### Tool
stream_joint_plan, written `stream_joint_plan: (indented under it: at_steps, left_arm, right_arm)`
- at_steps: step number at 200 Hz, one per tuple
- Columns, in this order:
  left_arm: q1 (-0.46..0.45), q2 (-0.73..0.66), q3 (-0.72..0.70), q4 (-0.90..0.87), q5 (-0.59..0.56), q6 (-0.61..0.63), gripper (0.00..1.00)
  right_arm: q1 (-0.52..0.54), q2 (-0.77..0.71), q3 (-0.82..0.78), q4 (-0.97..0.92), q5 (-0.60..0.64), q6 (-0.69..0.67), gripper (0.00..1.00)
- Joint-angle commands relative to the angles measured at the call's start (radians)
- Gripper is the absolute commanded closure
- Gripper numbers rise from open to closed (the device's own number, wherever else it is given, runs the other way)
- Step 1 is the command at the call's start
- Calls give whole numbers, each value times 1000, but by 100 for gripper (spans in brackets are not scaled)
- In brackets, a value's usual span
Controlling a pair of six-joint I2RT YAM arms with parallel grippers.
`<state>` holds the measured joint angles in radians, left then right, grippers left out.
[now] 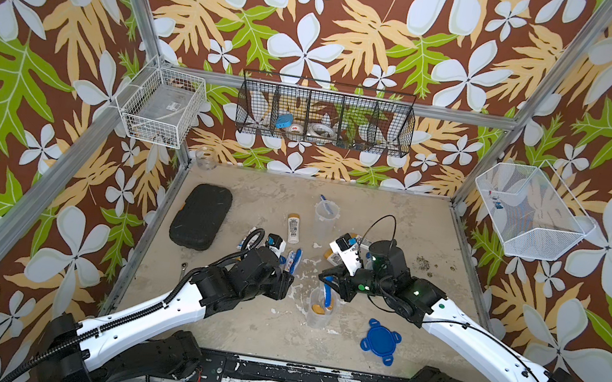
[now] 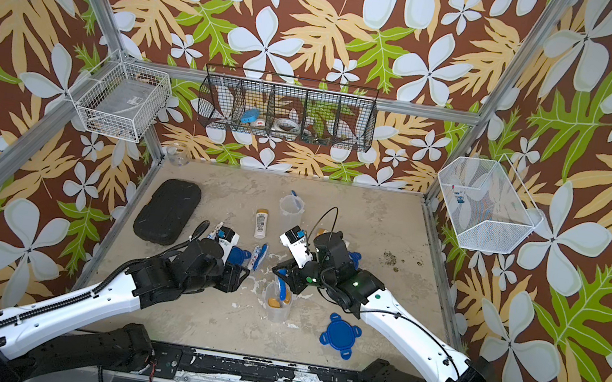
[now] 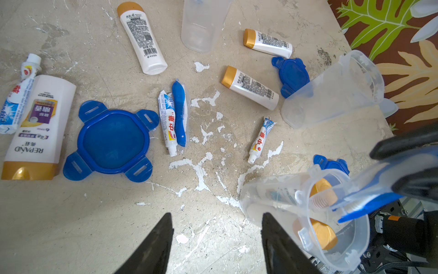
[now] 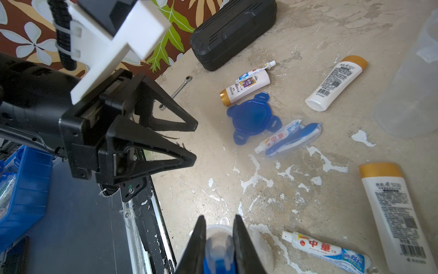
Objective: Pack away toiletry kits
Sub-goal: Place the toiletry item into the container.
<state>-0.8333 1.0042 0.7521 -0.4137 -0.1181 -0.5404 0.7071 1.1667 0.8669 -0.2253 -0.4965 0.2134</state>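
A clear cup (image 1: 320, 310) (image 2: 277, 303) stands front centre with gold-capped bottles (image 3: 323, 234) inside. My right gripper (image 1: 327, 281) (image 4: 219, 218) is shut on a blue-white toothbrush (image 4: 219, 251) (image 3: 369, 204), whose lower end dips into that cup's mouth. My left gripper (image 1: 288, 284) (image 3: 217, 215) hangs open just left of the cup (image 3: 272, 204), holding nothing. On the table lie a blue lid (image 3: 113, 140), a toothpaste tube (image 3: 169, 123) beside another toothbrush (image 3: 180, 111), a second tube (image 3: 260, 140) and small bottles (image 3: 251, 87). A second cup (image 1: 324, 219) stands further back.
A black oblong case (image 1: 202, 215) lies at the left, a glass jar (image 1: 206, 158) in the back left corner. Another blue lid (image 1: 381, 336) rests front right. A third cup (image 3: 331, 90) stands by the right arm. Wire baskets (image 1: 326, 115) hang on the walls.
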Motion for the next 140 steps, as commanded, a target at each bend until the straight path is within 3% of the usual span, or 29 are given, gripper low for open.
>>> stream_joint_plan:
  at_steps: [1,56,140]
  left_arm:
    - [3,0,-1,15,-3,8,39]
    - [7,2,3,14,-3,20,39]
    - [23,14,6,16,9,22,39]
  right_arm:
    - [3,1,3,9,35,-6,83]
    - [13,-10,-6,-4,79,-16,59]
    - [28,-12,-2,-39,83,-41,58]
